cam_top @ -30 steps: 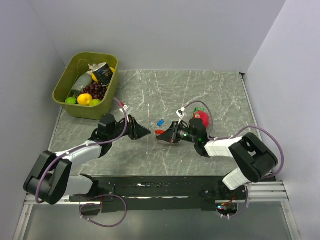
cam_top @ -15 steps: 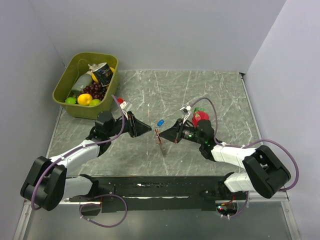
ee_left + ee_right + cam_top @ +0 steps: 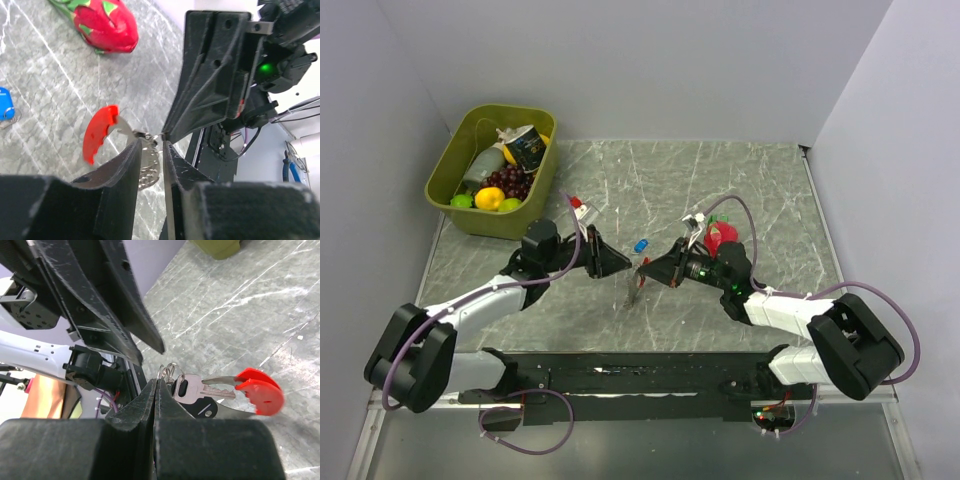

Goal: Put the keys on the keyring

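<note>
My right gripper (image 3: 650, 274) is shut on the metal rings of the keyring (image 3: 637, 287), which hangs from its tips well above the table. The keyring's red clip (image 3: 260, 390) and a silver key (image 3: 192, 389) dangle beside the right gripper (image 3: 156, 382). My left gripper (image 3: 619, 265) faces it tip to tip, jaws a narrow gap apart. In the left wrist view the rings show through that gap at the left gripper (image 3: 151, 145), untouched, beside the red clip (image 3: 99, 131). A small blue-headed key (image 3: 641, 245) lies on the table just beyond both grippers, also seen as the blue key (image 3: 5, 105).
A red toy dragon fruit (image 3: 720, 238) lies right behind the right wrist. An olive bin (image 3: 448, 165) of toy food stands at the back left. White walls close in the marble table (image 3: 760, 180) on three sides.
The right gripper has lifted the keyring higher. The left gripper has moved right and closer, its tips now nearly meeting the right one.
</note>
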